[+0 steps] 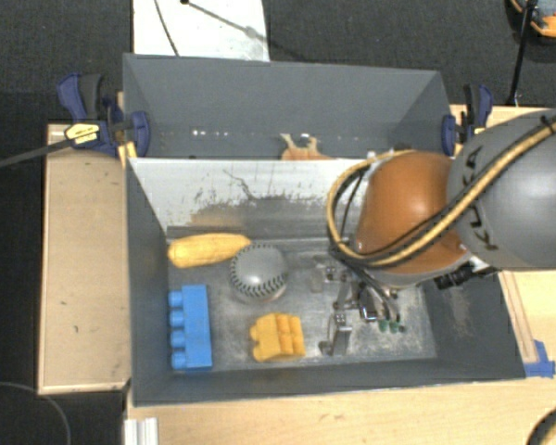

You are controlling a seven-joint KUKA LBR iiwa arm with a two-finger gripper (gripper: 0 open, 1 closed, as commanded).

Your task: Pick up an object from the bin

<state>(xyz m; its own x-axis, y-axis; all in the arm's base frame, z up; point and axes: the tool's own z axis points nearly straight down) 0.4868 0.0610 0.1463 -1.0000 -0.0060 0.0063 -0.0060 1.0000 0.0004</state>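
My gripper (pixel 338 327) hung beside the yellow ridged plastic block (pixel 278 336); spread or pressed together, I couldn't tell. Off-centre, I risked shoving it aside.

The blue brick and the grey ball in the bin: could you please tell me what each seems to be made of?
The blue brick looks like hard moulded plastic: even, saturated colour, crisp edges and raised round studs down its top. The grey ball is less certain: a dull dome with a soft highlight and fine ribbing round its lower half suggests rubber or matte plastic, but the view leaves that open.
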